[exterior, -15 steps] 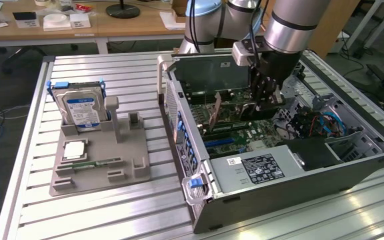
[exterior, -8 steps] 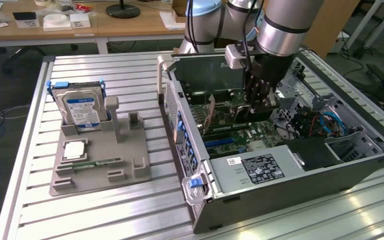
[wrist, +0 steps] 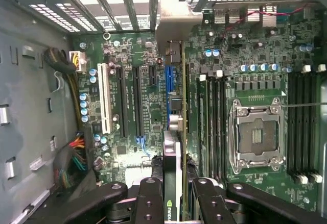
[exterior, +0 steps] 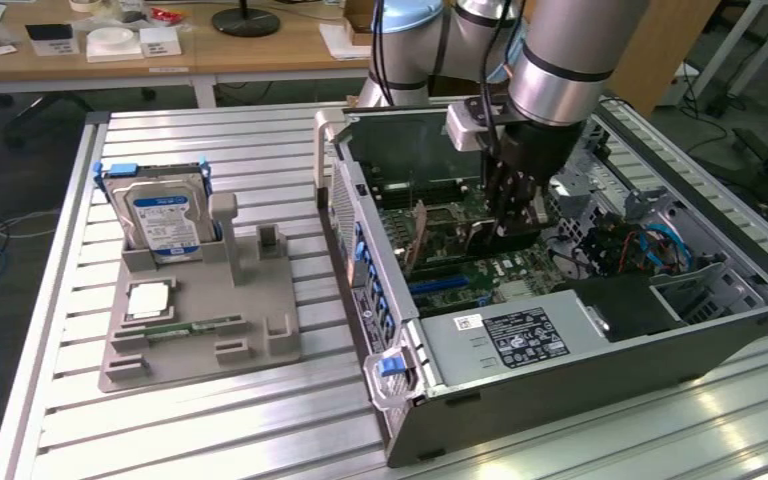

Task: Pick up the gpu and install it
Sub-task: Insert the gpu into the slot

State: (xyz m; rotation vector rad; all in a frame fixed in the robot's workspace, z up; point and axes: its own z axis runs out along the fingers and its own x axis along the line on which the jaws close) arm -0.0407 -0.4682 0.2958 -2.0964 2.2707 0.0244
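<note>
1. At the exterior view's left, a grey moulded plastic holder (exterior: pixel 267 300) lay on the ribbed aluminium table (exterior: pixel 224 150). A silver hard drive with a blue label (exterior: pixel 160 222) stood upright in the holder's rear pocket, and a slim green RAM stick (exterior: pixel 195 327) lay flat near its front edge.
2. Towards the exterior view's right stood the open dark-grey metal computer case (exterior: pixel 624 365), its side panel off. The green motherboard (wrist: pixel 143 106) was exposed inside.
3. The black gripper (exterior: pixel 511 215) had reached down into the case, well apart from the holder.
4. In the wrist view the black fingers (wrist: pixel 150 197) were clamped on either face of the gpu (wrist: pixel 173 183) — a thin flat card with a green board, a dark face and a pale metal end bracket. It was held on edge, so the gpu was in the grip inside the case.
5. The card ran lengthwise along the long blue slot (wrist: pixel 168 83) on the motherboard, with its bracket end towards the case's rear openings. Whether its lower edge was already touching the slot could not be told.
6. Judged from this, the pick-up was done and the step in hand was the install — the card was being lined up with the blue slot.
7. Seating it would call for the card's edge to stay parallel to the slot and upright. It would also need the bracket to meet its rear opening, and a straight, even press with no twist.
</note>
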